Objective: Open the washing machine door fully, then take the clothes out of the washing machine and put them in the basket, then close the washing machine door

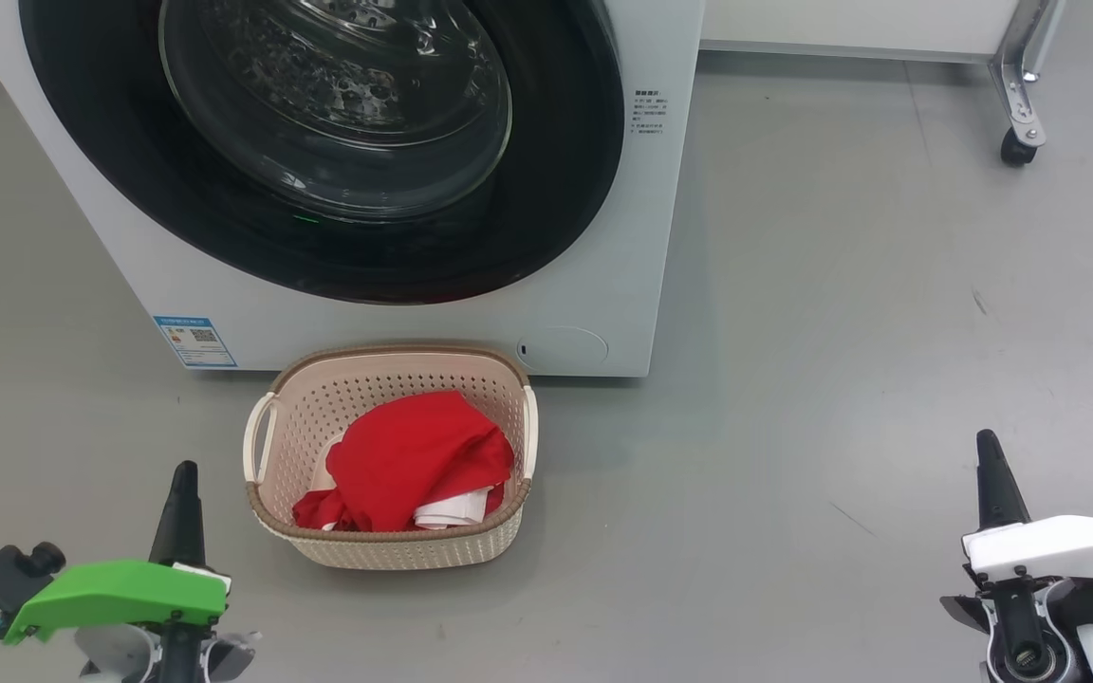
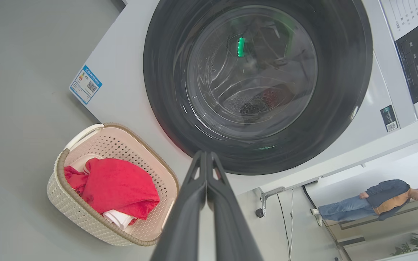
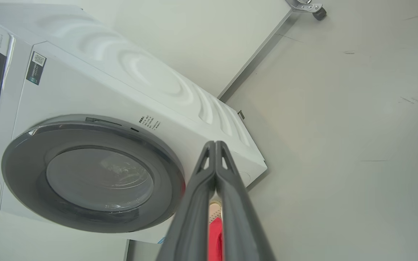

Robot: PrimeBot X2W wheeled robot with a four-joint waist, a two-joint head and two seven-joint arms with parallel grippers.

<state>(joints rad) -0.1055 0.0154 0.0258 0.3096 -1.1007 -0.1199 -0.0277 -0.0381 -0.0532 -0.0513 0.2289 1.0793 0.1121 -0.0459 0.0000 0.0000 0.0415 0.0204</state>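
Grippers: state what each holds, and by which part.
Nothing is held. The left gripper and right gripper are both shut and empty; the clothes lie in the basket.

Reads as a robot lab or test hall, not a home. The big white front-loading washing machine (image 1: 646, 237) stands free on a bare smooth grey floor (image 1: 841, 332). Right of the washer: a silver metal frame leg on a black caster wheel (image 1: 1019, 104), under a plain white panel wall (image 1: 850, 19). Past the washer, from my left wrist: a person in jeans (image 2: 361, 203) by a glass railing (image 2: 376, 224), a green potted plant (image 2: 416, 248).
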